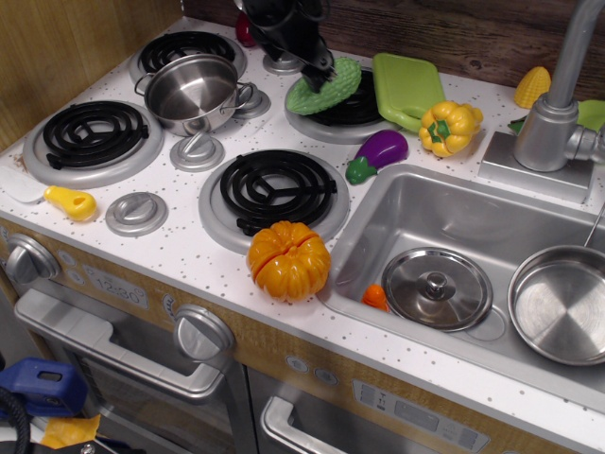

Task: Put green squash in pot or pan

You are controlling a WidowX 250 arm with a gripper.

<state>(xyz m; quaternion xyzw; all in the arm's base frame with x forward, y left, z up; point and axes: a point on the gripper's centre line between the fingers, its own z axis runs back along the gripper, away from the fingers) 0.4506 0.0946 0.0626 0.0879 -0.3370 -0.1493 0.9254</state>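
Observation:
The green squash (pixel 331 90), pale green and bumpy, lies on the back right burner, leaning toward the green board. My gripper (pixel 317 68) comes down from the top edge and sits over the squash's upper left part, one dark fingertip (pixel 319 72) touching it. The jaws look open, with the far finger hidden behind the gripper body. The steel pot (pixel 203 121) stands empty to the left, between the back left burners, about a hand's width from the squash.
A lime-green board (pixel 406 85), a purple eggplant (pixel 378 151) and a yellow pepper (pixel 449 126) lie to the squash's right. An orange pumpkin (pixel 288 260) sits at the front. The sink (pixel 454 213) holds a lid (pixel 437 287) and a pan (pixel 560 305). The faucet (pixel 558 104) stands at the far right.

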